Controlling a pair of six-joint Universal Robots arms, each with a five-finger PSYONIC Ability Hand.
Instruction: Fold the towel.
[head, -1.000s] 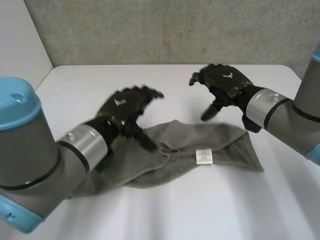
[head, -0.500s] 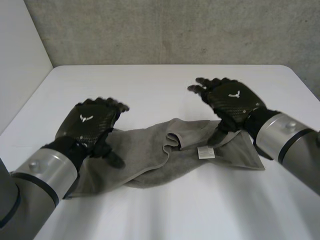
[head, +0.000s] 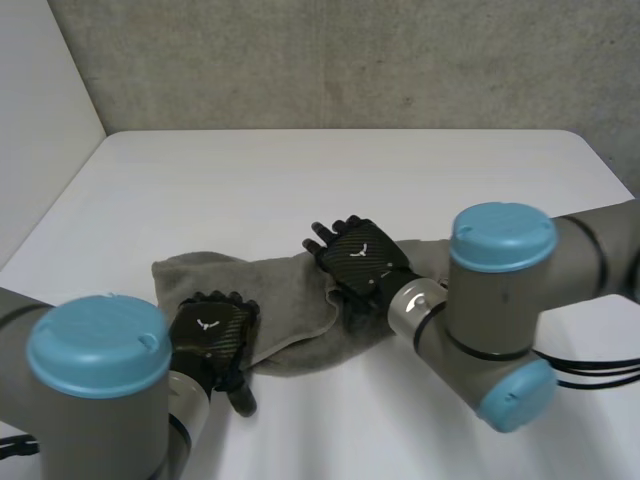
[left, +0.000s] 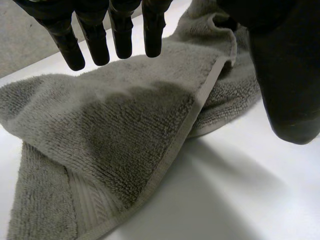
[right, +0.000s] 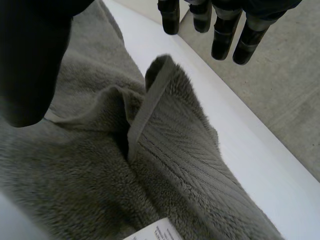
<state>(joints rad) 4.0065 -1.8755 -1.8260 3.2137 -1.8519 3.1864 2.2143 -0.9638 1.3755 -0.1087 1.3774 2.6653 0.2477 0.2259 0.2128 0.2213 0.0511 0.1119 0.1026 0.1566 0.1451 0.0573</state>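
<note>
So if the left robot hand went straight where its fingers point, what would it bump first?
Most likely the grey towel. The left robot hand aims its straight fingers at the folded top layer just ahead, though the gap is hard to judge.

Grey towel (head: 285, 295) lies bunched across the near half of the white table (head: 300, 170). Left hand (head: 212, 335) hovers palm down over the towel's near edge, close to its left end, thumb out over bare tabletop. Right hand (head: 360, 260) hangs palm down over the rumpled middle. Left arm (head: 100, 400) and right arm (head: 510, 300) crowd the foreground.
</note>
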